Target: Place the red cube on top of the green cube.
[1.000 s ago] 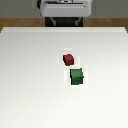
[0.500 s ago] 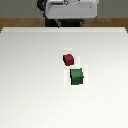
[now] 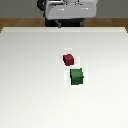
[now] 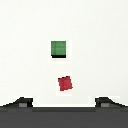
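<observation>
Pincer [image 4: 64, 101]: spread wide, holding nothing, both fingertips high above the tabletop and clear of the cubes.
Red cube [image 3: 68, 59]: near the middle of the tabletop [image 3: 30, 90], turned askew to its edges.
Green cube [image 3: 76, 76]: just beside the red cube, nearer the front edge, slightly toward the exterior view's right, not touching.

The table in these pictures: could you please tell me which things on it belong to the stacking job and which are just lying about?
Belongs to the job:
- red cube, resting on the table, apart from the green one
- green cube, bare on top
- gripper, high above both, holding nothing

Just lying about:
- nothing else shows on the white table
</observation>
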